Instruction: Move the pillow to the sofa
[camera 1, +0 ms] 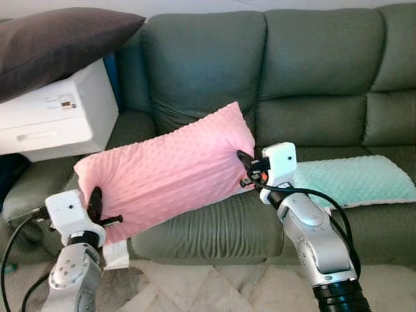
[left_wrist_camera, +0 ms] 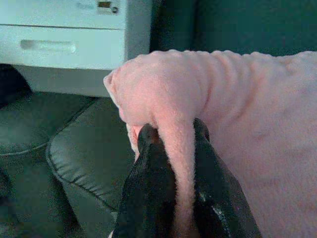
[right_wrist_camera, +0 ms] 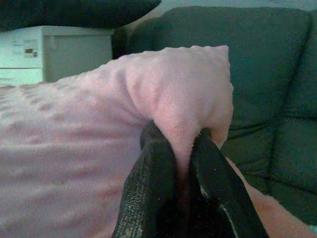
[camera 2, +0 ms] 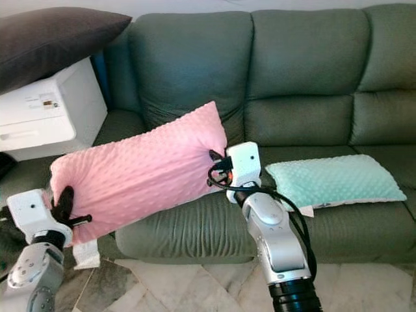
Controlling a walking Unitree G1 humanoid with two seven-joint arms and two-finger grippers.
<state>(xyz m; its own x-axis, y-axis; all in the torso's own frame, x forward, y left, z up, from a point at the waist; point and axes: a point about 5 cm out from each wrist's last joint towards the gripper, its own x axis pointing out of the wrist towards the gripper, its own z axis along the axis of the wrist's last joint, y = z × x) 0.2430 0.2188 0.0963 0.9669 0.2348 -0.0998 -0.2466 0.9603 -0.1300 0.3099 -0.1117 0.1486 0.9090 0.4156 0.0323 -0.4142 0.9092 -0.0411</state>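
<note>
A pink dotted pillow (camera 1: 166,172) is held up in the air in front of the green sofa (camera 1: 260,58), tilted with its right end higher. My left gripper (camera 1: 95,201) is shut on a fold at the pillow's lower left end (left_wrist_camera: 173,144). At the right end, my right gripper (camera 1: 246,162) is shut on a pinch of the pink fabric (right_wrist_camera: 185,134). The pillow hangs over the left seat cushion (camera 1: 214,231) without resting on it.
A mint green dotted pillow (camera 1: 354,181) lies on the sofa's right seat. A white box-like appliance (camera 1: 58,114) stands on the sofa's left end with a dark brown cushion (camera 1: 52,42) on top. Pale tiled floor (camera 1: 214,286) lies in front.
</note>
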